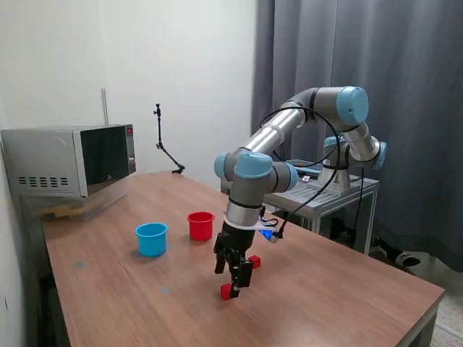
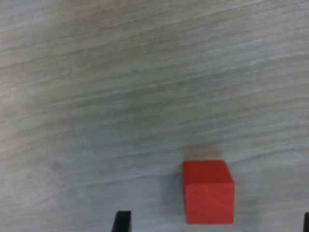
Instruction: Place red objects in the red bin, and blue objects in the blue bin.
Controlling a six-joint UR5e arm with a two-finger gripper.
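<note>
while gripper (image 1: 233, 280) hovers, red cube (image 1: 227, 291) below, second (image 1: 255, 262) behind.

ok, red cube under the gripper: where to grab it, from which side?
From straight above. The red cube sits flat on the table with bare wood around it. Close on two opposite vertical faces, squared to its edges. The gripper is above it, and the cube looks about centred between the fingers.

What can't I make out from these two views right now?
- Contents of the red cup and blue cup: walls hide them, exterior view.
- Blue cubes: none visible.
- Second red cube: partly behind the gripper.
</note>
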